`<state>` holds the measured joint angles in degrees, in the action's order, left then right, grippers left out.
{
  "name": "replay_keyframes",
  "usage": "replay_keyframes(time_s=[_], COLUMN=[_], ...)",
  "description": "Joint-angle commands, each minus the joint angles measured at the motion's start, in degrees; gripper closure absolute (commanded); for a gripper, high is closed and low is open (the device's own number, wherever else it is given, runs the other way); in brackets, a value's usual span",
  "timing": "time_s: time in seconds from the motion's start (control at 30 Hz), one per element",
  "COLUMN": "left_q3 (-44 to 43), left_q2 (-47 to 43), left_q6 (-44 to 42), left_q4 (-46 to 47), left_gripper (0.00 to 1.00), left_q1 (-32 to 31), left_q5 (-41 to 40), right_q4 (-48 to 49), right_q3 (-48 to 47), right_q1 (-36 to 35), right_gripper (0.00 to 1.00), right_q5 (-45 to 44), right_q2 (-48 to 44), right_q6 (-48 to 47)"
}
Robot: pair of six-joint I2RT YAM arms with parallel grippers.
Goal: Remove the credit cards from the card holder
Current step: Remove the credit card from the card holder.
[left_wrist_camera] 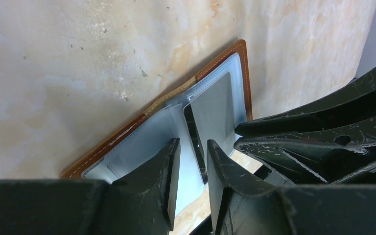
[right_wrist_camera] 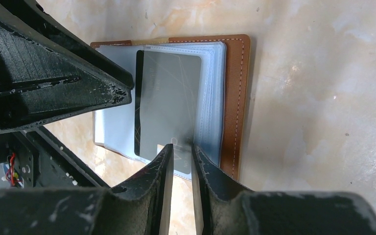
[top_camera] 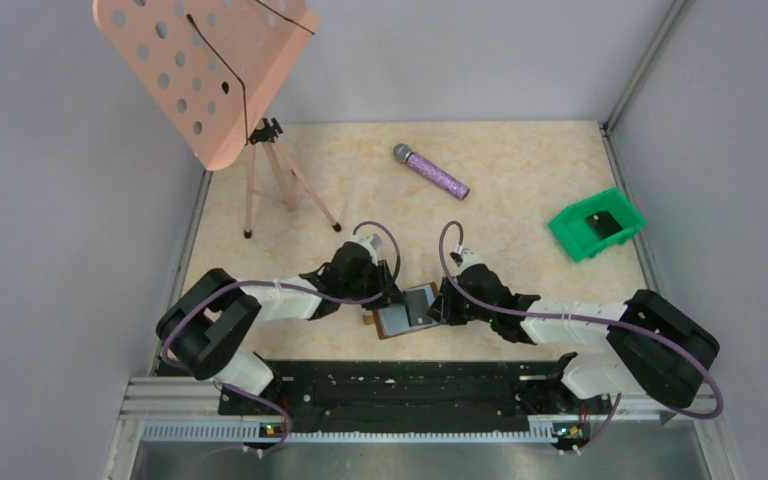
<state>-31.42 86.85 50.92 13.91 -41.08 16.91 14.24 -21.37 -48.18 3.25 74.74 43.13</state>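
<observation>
Card holder (top_camera: 400,318) open at lower centre — right hand (right_wrist_camera: 181,148) part open at the near edge of a part-drawn credit card (right_wrist_camera: 166,103); left hand (left_wrist_camera: 193,144) slightly apart.

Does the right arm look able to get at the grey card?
Probably yes. Its fingers are right at the near edge of the card, which lies exposed on the open wallet.

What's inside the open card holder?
Clear sleeves and one grey card, its edge at the right hand's fingertips. Cards beneath it, or under the left hand, are hidden.
</observation>
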Motion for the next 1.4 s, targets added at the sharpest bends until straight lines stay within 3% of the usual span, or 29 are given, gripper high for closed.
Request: replay_keyframes(time_s=[0.0, 0.67, 0.93, 1.1, 1.37], left_q3=[-0.3, -0.9, -0.9, -1.1, -4.3], left_q2=[1.1, 2.8, 1.3, 0.1, -2.0], left_q6=[0.2, 1.8, 2.8, 3.3, 0.4], left_q4=[1.4, 4.5, 3.5, 3.1, -5.9], left_gripper=[0.67, 0.70, 0.85, 1.00, 1.00], left_q1=[-0.6, -1.7, -1.7, -1.7, -1.6], left_q5=[0.4, 2.2, 2.6, 3.3, 0.2], right_q4=[0.0, 0.0, -0.7, -1.2, -5.5], right_q3=[1.2, 1.6, 1.5, 1.6, 1.5], right_q1=[0.5, 0.5, 0.5, 0.6, 0.9], right_gripper=[0.80, 0.81, 0.82, 0.82, 0.83], right_q5=[0.2, 0.1, -0.5, -1.2, -4.3], right_q2=[-0.3, -0.8, -1.2, -1.6, -5.0], right_q6=[0.2, 0.1, 0.3, 0.6, 1.3])
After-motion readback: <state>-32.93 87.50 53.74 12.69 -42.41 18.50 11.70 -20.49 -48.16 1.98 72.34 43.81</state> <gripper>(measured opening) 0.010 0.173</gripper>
